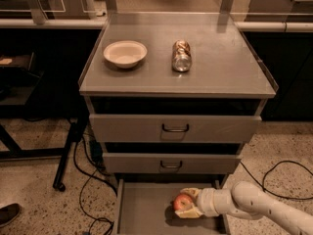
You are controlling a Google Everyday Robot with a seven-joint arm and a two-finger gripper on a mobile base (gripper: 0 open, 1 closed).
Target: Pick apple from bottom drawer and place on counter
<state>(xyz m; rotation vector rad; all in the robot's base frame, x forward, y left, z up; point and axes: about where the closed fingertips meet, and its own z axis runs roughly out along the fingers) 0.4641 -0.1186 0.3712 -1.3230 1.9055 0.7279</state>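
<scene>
The red apple sits between the pale fingers of my gripper, just above the floor of the open bottom drawer. The gripper reaches in from the right on a white arm and is shut on the apple. The grey counter on top of the cabinet is above, well clear of the gripper.
A cream bowl and a can lie on the counter. Two upper drawers with dark loop handles are closed. Cables run on the speckled floor at left and right. A shoe shows at the lower left.
</scene>
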